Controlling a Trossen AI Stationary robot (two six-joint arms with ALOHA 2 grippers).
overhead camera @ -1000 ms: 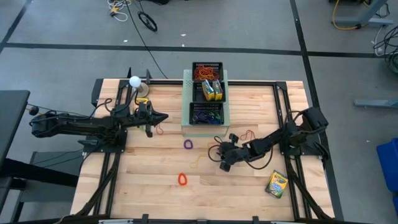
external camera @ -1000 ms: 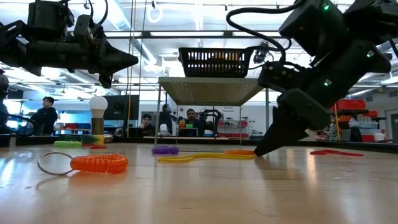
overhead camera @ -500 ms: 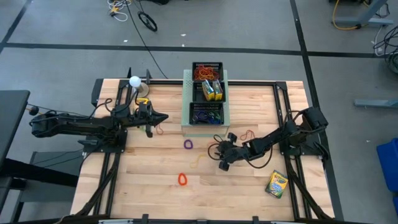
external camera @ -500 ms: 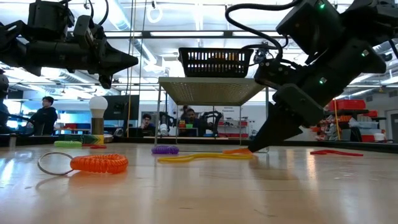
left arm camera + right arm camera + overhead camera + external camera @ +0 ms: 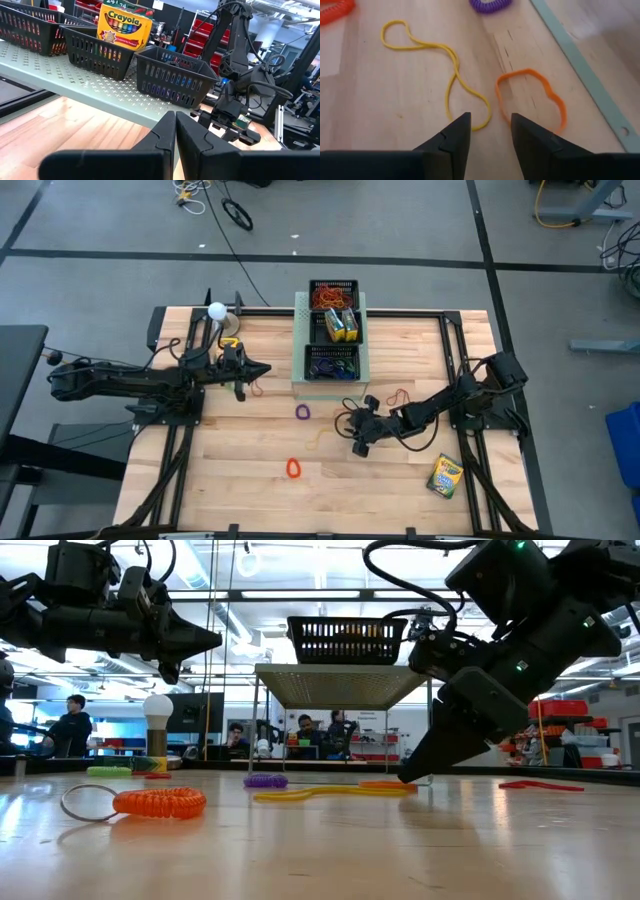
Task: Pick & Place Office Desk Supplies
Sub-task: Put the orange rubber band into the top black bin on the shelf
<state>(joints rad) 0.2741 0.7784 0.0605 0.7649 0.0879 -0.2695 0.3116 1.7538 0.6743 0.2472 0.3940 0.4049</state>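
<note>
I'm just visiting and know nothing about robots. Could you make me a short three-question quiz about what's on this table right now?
1. True or false: the right gripper has its fingers open just above the wood.
2. Which loop lies nearest its fingertips? A) the yellow rubber band B) the purple coil C) the orange coil
3. Fill in: the crayon box lying loose on the table is near the ___ arm.

Key:
1. True; the gap between the fingers shows bare wood, nothing held.
2. A; an orange rubber band lies close too.
3. Right.
</note>
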